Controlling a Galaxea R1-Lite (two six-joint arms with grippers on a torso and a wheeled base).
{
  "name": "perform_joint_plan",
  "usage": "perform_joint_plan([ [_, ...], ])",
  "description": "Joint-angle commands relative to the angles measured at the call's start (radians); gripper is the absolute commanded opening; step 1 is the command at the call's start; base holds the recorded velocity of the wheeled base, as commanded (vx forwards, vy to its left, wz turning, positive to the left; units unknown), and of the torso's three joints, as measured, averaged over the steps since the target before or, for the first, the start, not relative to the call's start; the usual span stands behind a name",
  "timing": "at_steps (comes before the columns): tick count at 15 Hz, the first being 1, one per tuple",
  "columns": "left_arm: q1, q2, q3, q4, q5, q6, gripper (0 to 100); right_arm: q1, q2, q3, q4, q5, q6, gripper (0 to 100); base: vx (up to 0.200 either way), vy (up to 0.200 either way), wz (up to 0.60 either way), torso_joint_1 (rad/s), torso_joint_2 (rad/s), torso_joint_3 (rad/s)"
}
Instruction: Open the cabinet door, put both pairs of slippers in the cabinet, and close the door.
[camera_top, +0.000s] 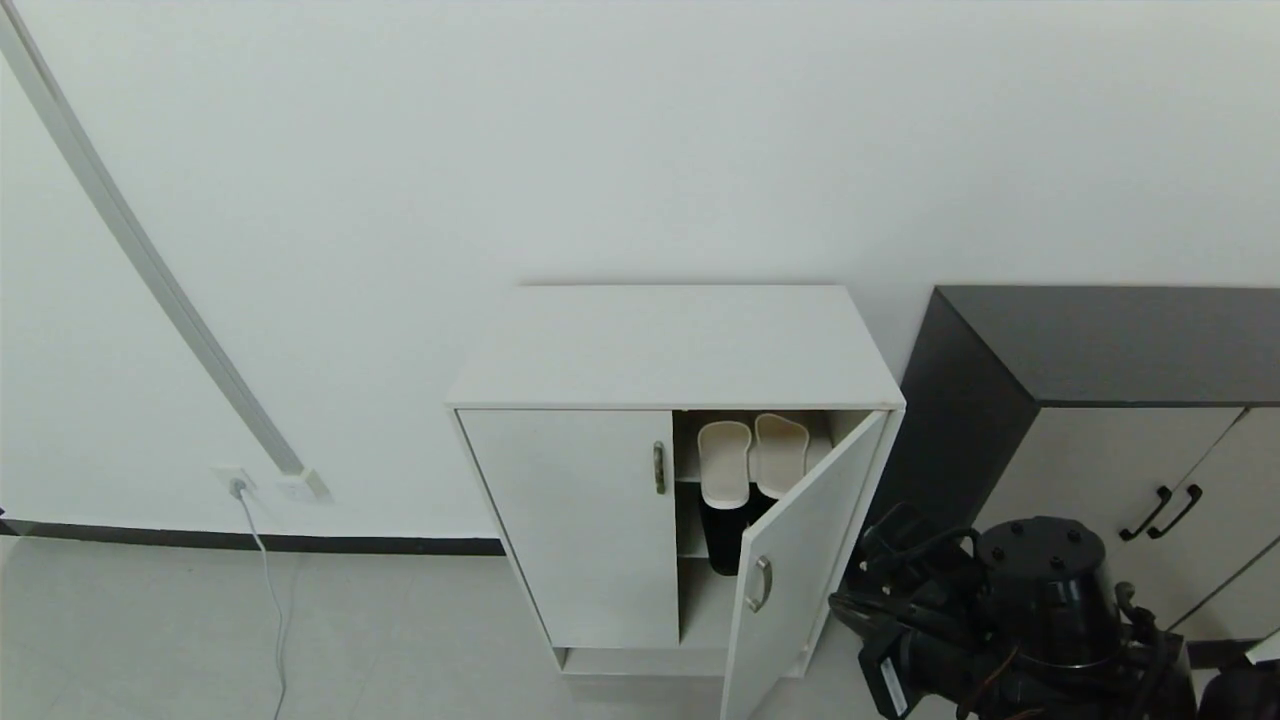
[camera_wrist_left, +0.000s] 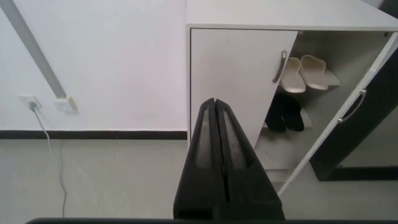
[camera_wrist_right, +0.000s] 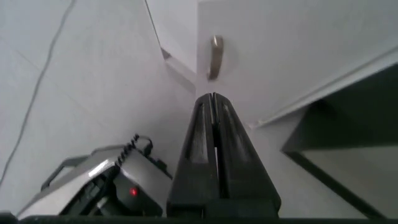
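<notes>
Closure was the step in hand: cream slippers (camera_top: 752, 455) and black slippers (camera_top: 722, 535) sat on shelves inside the white cabinet (camera_top: 680, 345), whose right door (camera_top: 800, 540) stood ajar. The right end effector (camera_wrist_right: 214, 98), fingers pressed together, was near the door's outer face, with the door handle (camera_wrist_right: 215, 57) just ahead of its tip. A flat push beside that handle, far from the hinge, would likely swing it shut. The left end effector (camera_wrist_left: 215, 102), also pressed together, faced the cabinet from farther back.

No readable text, labels or numbers anywhere.
</notes>
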Motion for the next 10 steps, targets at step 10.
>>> perform_joint_plan([
  [10,0.0,0.002,0.0,0.0,0.001,-0.001,0,-0.05,0.34,-0.283,-0.096,-0.007,0.041,0,0.0,0.0,0.0,0.0,0.0,0.0],
])
